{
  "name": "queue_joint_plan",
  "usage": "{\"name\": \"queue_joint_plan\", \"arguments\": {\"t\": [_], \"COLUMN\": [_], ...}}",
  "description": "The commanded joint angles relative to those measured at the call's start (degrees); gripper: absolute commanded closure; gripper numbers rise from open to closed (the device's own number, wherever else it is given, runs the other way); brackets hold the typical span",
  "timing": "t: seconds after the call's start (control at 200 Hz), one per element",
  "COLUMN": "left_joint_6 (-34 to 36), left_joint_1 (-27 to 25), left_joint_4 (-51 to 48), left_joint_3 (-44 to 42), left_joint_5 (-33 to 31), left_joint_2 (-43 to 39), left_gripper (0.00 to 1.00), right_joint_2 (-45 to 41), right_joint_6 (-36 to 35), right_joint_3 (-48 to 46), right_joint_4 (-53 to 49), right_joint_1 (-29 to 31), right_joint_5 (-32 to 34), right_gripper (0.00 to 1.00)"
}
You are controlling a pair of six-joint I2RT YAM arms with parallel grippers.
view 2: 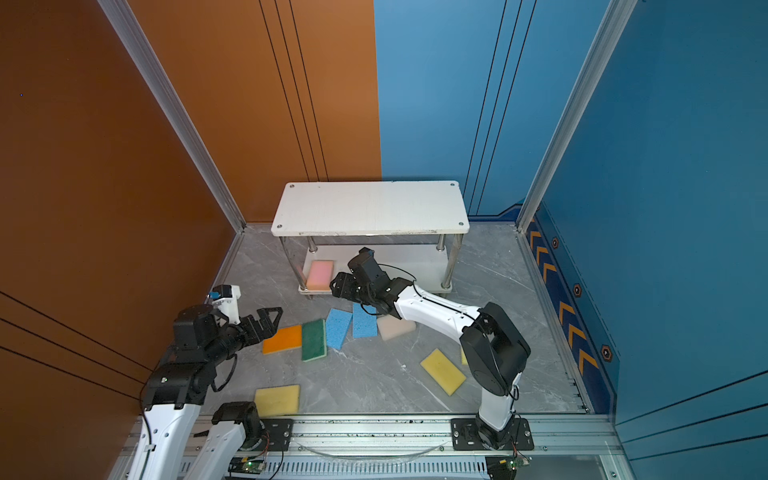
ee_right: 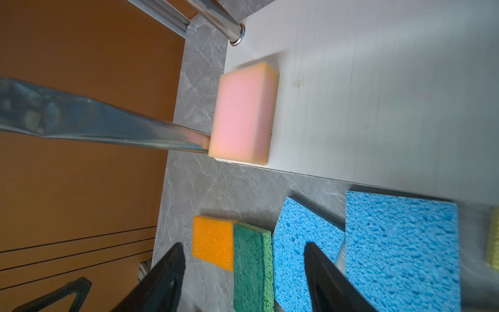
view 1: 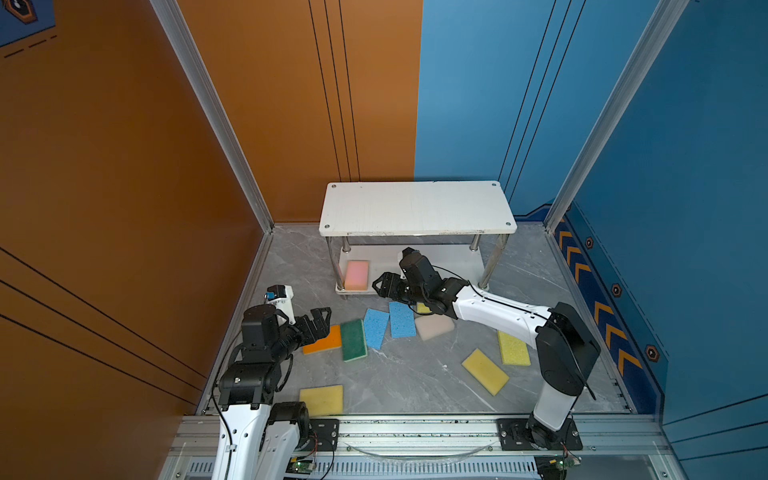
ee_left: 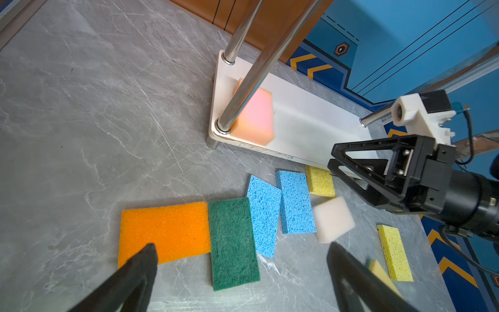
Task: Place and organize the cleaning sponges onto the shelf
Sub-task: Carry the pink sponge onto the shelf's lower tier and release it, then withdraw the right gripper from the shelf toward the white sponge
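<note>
The white two-tier shelf (view 1: 417, 208) stands at the back. A pink sponge (view 1: 357, 275) lies at the left end of its lower board (ee_right: 351, 94). My right gripper (view 1: 380, 286) (ee_right: 244, 245) hovers open and empty just in front of that board, beside the pink sponge. On the floor lie an orange sponge (view 1: 324, 343), a dark green one (view 1: 354, 340), two blue ones (view 1: 376, 328) (view 1: 402, 319) and an off-white one (view 1: 434, 327). My left gripper (view 1: 322, 322) (ee_left: 241, 246) is open and empty above the orange sponge's edge.
Yellow sponges lie at the front left (view 1: 322, 400), the front right (view 1: 485, 371), beside the right arm (view 1: 513, 348) and partly under the right wrist (view 1: 423, 308). Orange and blue walls close in the grey marble floor (view 1: 395, 382). A metal rail (view 1: 415, 428) runs along the front.
</note>
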Motion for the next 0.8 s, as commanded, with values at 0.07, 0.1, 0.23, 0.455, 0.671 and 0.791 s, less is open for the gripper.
{"name": "queue_joint_plan", "arguments": {"t": [0.07, 0.1, 0.23, 0.455, 0.671, 0.791], "left_joint_6": [1.43, 1.52, 1.57, 1.17, 0.83, 0.51], "left_joint_1": [0.53, 0.49, 0.21, 0.31, 0.23, -0.60], "left_joint_4": [1.79, 1.84, 2.75, 4.22, 5.47, 6.41], "left_joint_3": [-0.72, -0.68, -1.04, -1.51, -1.96, -2.23], "left_joint_5": [4.41, 4.71, 6.12, 8.48, 10.66, 12.60], "left_joint_2": [1.36, 1.29, 1.04, 2.10, 2.56, 3.12], "left_gripper": [0.02, 0.02, 0.02, 0.02, 0.02, 0.02], "right_joint_2": [-4.88, -5.43, -7.43, -12.16, -19.81, -25.44], "right_joint_6": [-5.35, -6.02, -9.40, -11.71, -13.12, -12.59], "right_joint_3": [-2.57, -2.84, -3.12, -6.35, -12.07, -16.94], "right_joint_4": [-5.62, -6.66, -10.88, -13.97, -16.17, -16.69], "right_joint_1": [-0.38, -0.39, -0.50, -1.56, -4.41, -6.40], "right_joint_5": [-2.51, -2.72, -3.40, -4.69, -4.46, -3.40], "right_gripper": [0.29, 0.29, 0.29, 0.29, 0.28, 0.28]}}
